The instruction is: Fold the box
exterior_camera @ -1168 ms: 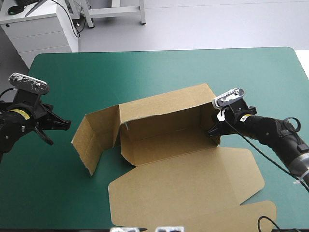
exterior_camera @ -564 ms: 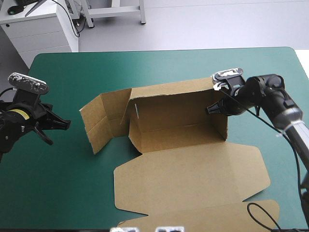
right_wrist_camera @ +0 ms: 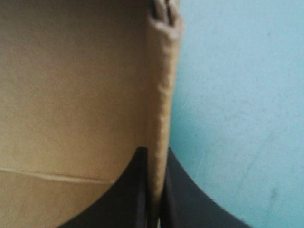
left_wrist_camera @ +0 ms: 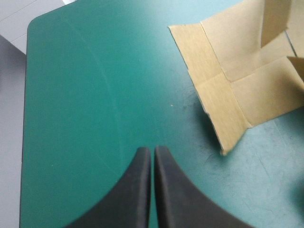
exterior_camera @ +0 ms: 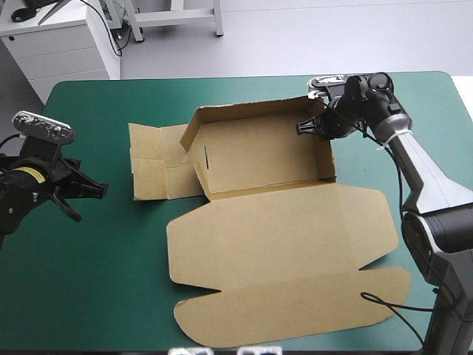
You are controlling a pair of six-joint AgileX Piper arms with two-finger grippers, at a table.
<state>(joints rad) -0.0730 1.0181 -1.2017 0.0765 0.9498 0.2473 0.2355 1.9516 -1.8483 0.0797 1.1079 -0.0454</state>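
Note:
The brown box (exterior_camera: 259, 151) stands mid-table as an open tray with walls raised, its lid (exterior_camera: 281, 237) flat toward the table's front edge. A side flap (exterior_camera: 155, 170) sticks out, bent and raised, on the left. My right gripper (exterior_camera: 301, 128) is at the tray's far right corner, shut on the right wall. In the right wrist view that wall (right_wrist_camera: 159, 95) runs up between the gripper's (right_wrist_camera: 156, 152) fingers. My left gripper (exterior_camera: 100, 190) hovers left of the box, apart from it. Its own view shows the left gripper (left_wrist_camera: 152, 149) shut on nothing, the raised flap (left_wrist_camera: 228, 90) ahead of it.
Teal-green cover (exterior_camera: 96, 281) stretches between my left gripper and the flap and along the front left. The table's far edge (exterior_camera: 244, 80) runs a short way behind the tray. The lid's outer flap (exterior_camera: 295, 310) reaches close to the front edge.
My right gripper has drawn the box toward the far edge, holding its right wall. The box turned square and the left flap is still raised. The left arm has not moved.

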